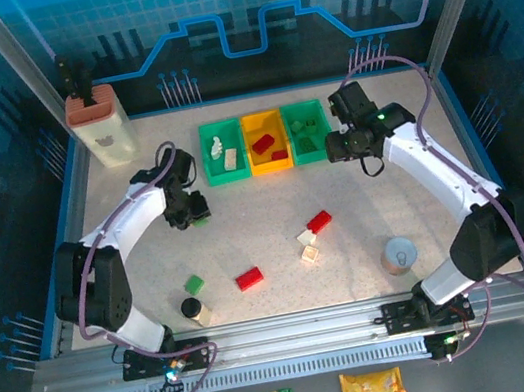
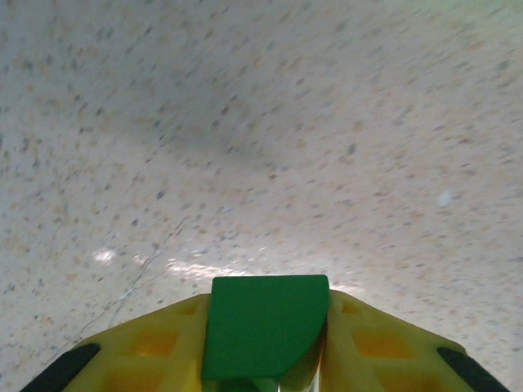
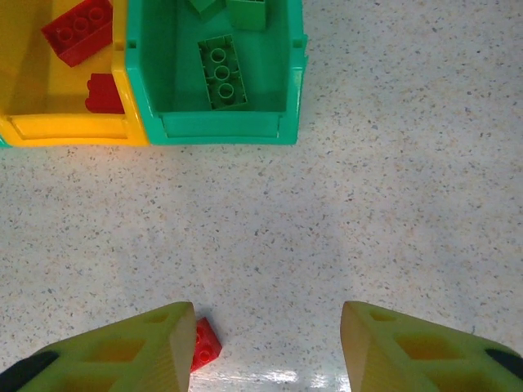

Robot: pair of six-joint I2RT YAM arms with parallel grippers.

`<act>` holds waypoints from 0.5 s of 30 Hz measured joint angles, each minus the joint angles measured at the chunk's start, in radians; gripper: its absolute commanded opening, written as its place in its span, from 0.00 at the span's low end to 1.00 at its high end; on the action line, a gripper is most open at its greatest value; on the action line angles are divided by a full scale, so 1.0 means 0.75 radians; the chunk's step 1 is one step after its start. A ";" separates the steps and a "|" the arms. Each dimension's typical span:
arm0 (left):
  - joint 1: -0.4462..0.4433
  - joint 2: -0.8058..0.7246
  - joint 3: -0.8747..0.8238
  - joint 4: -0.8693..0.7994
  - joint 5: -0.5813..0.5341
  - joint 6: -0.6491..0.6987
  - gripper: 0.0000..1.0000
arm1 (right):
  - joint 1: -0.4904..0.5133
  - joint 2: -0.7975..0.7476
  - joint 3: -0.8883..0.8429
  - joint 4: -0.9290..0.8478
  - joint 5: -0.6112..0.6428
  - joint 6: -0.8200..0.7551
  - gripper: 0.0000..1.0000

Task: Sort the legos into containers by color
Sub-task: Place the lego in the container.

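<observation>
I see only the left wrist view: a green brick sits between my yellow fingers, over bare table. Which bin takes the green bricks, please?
Observer: The right green bin already holds green bricks. It is the bin farthest from the left gripper.
Operator: What is in the other green bin?
Observer: The left green bin holds cream-white bricks.
Operator: Is the right arm in my way?
Observer: Possibly. The right gripper hovers open close to the front of that right bin.
</observation>
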 measured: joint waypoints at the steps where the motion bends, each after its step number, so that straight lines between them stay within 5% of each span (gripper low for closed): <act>1: -0.008 0.013 0.033 -0.001 0.005 0.002 0.32 | 0.002 -0.009 0.000 -0.005 0.004 0.000 0.51; 15: -0.213 0.325 0.531 0.027 0.054 -0.001 0.33 | -0.014 -0.117 -0.095 -0.017 0.020 0.015 0.51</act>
